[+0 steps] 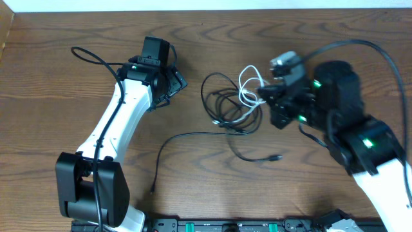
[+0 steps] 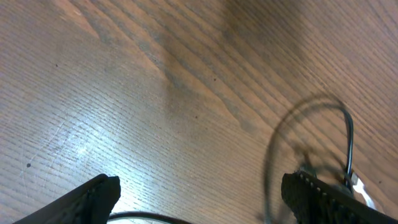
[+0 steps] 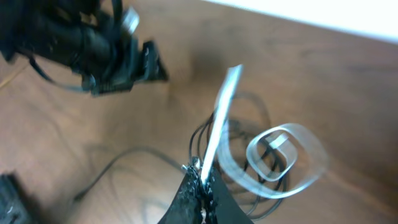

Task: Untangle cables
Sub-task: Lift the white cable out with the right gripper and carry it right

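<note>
**Asker:** Where are the cables, and how would they handle?

**Describer:** The cables (image 1: 226,109) lie tangled on the wooden tabletop (image 1: 64,38), between the two arms and touching the right hand (image 1: 265,96). The white cable (image 1: 246,82) curls over the right side of the black cables (image 1: 212,96). One black strand trails off toward the arm bases on the left. Another ends in a small plug (image 1: 277,156) below the right hand. They look thin, light and limp, so pulling one would likely drag its neighbours along. A pinch near a plug end or on a free outer loop seems the soundest hold.

**Asker:** And the hands?

**Describer:** The right hand is closed, pinching the white cable, which rises from its fingertips in the wrist view. The left hand (image 2: 199,186) is spread wide and empty, over bare wood well left of the cables.

**Asker:** What is hard to make out?

**Describer:** The right wrist view is blurred, so it is unclear whether a black strand is also caught in the pinch. From overhead, the crossings are too fine to trace, and the right hand covers the cables' right edge. The left wrist view shows a black strand, a white cable end and a dark loop (image 2: 350,143) that is too blurred to identify.
</note>
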Controlling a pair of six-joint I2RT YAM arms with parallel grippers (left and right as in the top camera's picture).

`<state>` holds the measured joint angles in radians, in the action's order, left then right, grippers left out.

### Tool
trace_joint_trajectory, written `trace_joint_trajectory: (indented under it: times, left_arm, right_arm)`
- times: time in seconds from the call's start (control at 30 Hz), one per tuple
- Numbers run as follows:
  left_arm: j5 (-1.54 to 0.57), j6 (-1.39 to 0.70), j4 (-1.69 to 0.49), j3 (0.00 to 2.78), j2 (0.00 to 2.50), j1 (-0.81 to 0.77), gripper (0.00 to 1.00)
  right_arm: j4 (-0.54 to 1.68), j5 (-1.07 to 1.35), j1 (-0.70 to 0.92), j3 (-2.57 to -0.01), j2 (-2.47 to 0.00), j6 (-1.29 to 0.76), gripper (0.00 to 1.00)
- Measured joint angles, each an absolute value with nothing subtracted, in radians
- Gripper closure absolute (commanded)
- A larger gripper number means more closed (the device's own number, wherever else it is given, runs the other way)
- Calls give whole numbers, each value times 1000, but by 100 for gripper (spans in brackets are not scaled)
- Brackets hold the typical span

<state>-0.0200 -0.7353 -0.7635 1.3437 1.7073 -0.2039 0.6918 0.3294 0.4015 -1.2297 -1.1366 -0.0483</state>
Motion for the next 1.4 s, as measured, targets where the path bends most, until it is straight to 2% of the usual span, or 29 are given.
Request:
trace_joint_trajectory:
  times: [0.13, 0.33, 0.53, 0.8, 1.07, 1.23, 1.4]
  left_arm:
    - [-20, -735, -763, 1344, 1707, -204, 10]
    - [-20, -736, -763, 1344, 1707, -204, 10]
    - [-20, -735, -763, 1344, 1707, -204, 10]
    - [-20, -735, -763, 1344, 1707, -204, 10]
    - [-20, -736, -763, 1344, 1707, -204, 10]
    - [-20, -735, -763, 1344, 1707, -204, 10]
    - [-20, -736, -763, 1344, 1707, -204, 10]
  right_arm:
    - [720, 185, 360, -1230, -1051, -92, 99]
    - [735, -7, 319, -1230, -1068, -186, 99]
    - [784, 131, 367, -1230, -1226, -140, 99]
    - [721, -215, 416, -1230, -1439, -147, 99]
    - [577, -626, 416, -1283, -1336, -128, 99]
    - [536, -607, 416, -1321, -1196, -76, 99]
    - [488, -575, 413, -1323, -1174, 19, 99]
